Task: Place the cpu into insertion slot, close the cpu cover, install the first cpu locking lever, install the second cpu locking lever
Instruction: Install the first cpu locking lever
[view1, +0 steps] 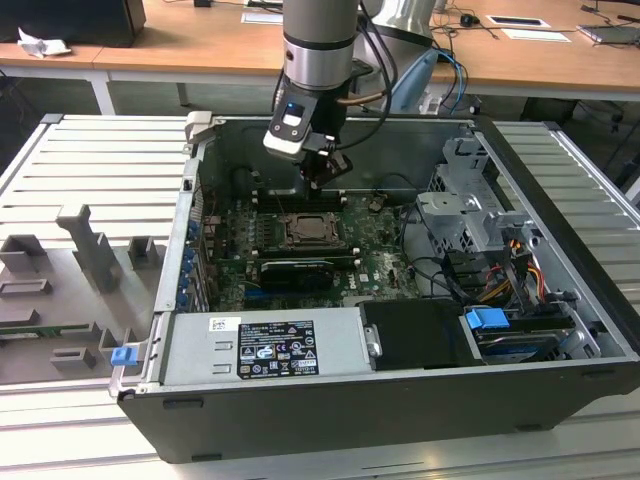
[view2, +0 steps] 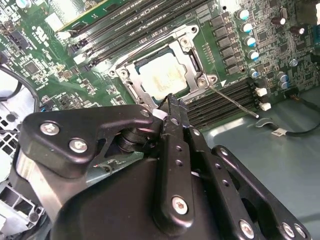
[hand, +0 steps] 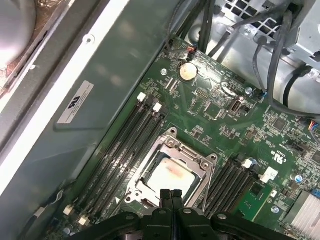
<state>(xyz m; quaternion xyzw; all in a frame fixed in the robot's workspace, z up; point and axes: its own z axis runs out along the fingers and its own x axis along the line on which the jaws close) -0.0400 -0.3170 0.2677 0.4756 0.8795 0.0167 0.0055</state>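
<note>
In the exterior view I see one arm, its gripper (view1: 320, 176) hanging close above the one insertion slot (view1: 315, 232) inside the open computer case (view1: 400, 420).

In the second wrist view its fingers are pressed together on nothing, tips over the slot's edge. The one cpu (view2: 161, 80) sits in the slot, under the one cpu cover (view2: 182, 44) lying flat. One thin lever rod (view2: 232, 102) angles out from the slot's corner.

In the first wrist view two memory-slot banks (hand: 125, 142) flank the slot, with one coin cell (hand: 187, 71) beyond.
</note>
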